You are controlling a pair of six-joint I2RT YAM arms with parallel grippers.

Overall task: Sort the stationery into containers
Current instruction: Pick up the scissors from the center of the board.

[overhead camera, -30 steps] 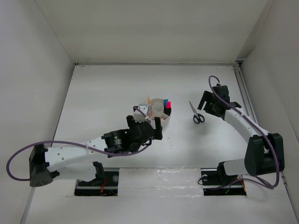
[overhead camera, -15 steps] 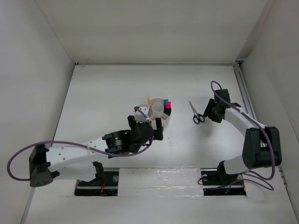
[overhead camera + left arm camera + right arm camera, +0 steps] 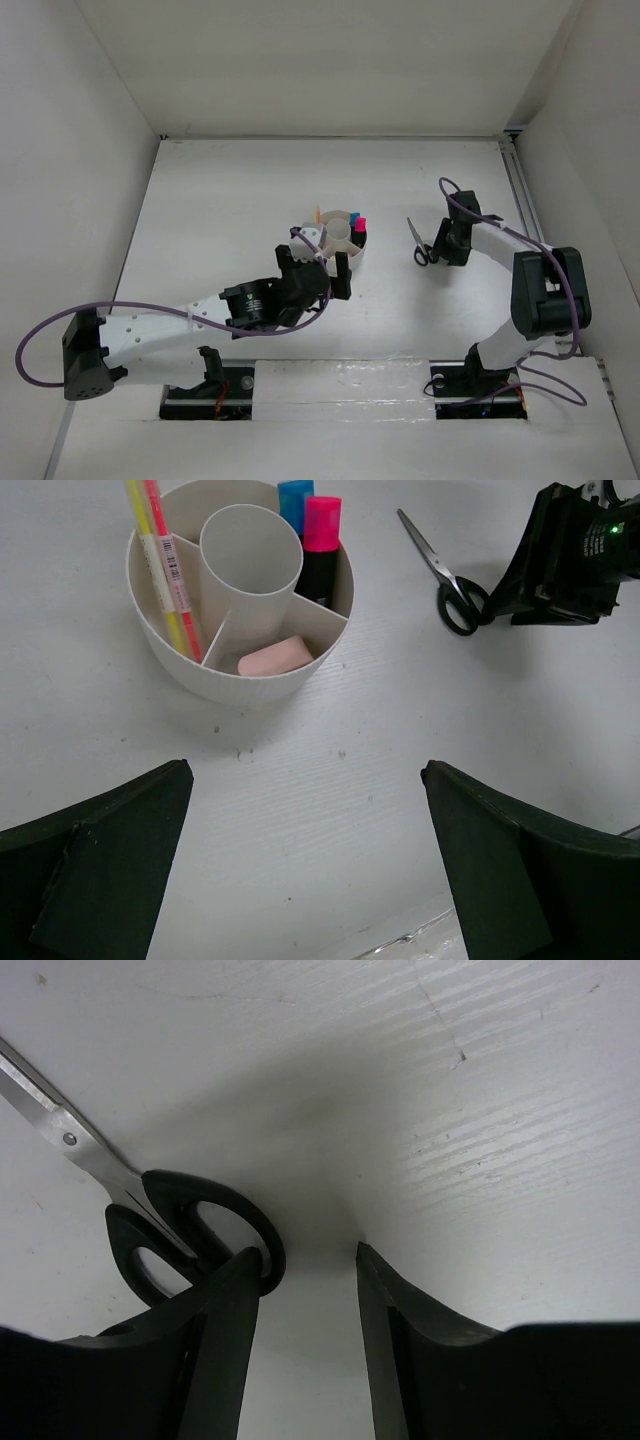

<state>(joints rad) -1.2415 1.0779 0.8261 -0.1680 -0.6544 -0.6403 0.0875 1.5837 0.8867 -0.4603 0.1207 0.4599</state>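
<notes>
The round white organizer point(image 3: 345, 256) point(image 3: 240, 685) holds thin pink and yellow pens point(image 3: 160, 560), a blue-capped marker point(image 3: 295, 498), a pink-capped marker point(image 3: 322, 525) and a tan eraser point(image 3: 275, 657); its centre cup point(image 3: 250, 550) shows empty. My left gripper point(image 3: 318, 264) point(image 3: 305, 770) is open and empty just in front of the organizer. The black-handled scissors point(image 3: 420, 245) point(image 3: 445, 570) point(image 3: 170, 1220) lie flat to the right. My right gripper point(image 3: 442, 245) point(image 3: 305, 1252) is open, low at the table beside the handles; its left finger point(image 3: 235, 1300) is inside the handle ring.
White walls enclose the table on the left, back and right. A metal rail point(image 3: 525, 205) runs along the right edge. Both arm bases point(image 3: 210, 385) sit at the near edge. The right gripper's black body point(image 3: 565, 555) stands right of the scissors.
My right gripper has moved down to the scissors' handles. The left arm has barely moved.
</notes>
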